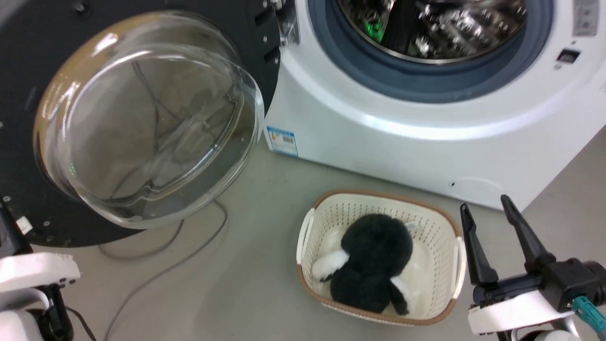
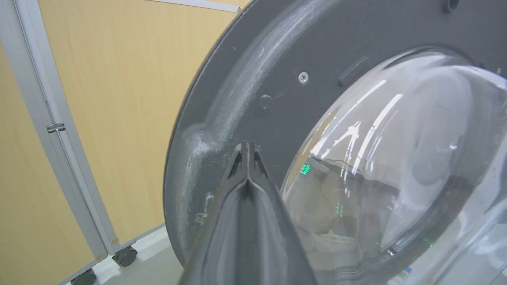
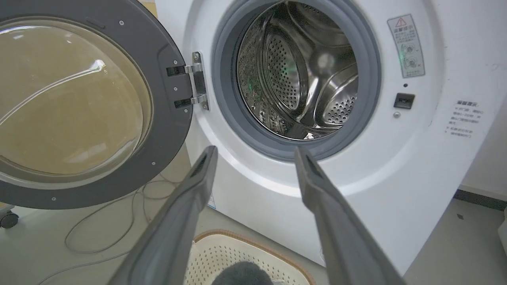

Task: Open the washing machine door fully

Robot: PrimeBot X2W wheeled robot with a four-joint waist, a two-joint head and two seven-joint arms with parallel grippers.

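Door is swung wide off the washer, inner face toward the robot, hanging on the hinge at the left side of the drum opening. Looks near the end of its travel; I can't tell how much swing is left.

Handling, my read:
- Rigid and fairly heavy, and it only moves on an arc about the hinge. Push along the arc, don't lift or twist.
- The glass bowl is smooth and curved, so a tip would skid off it. It's also the breakable part, so keep off it.
- Best contact is the flat dark grey band near the free edge, far from the hinge, for the most leverage. No pinch needed, a closed tip pushing will do.

Left tool: fingers pressed together, nothing between them, tip at that grey band between the outer rim and the bowl. Touching or just short, can't tell.

Right tool: fingers spread, holding nothing, low in front of the washer just beside the basket.

A plush toy sits in the basket and a cable lies on the floor under the door. A wheeled partition stands behind the door and may limit the swing.
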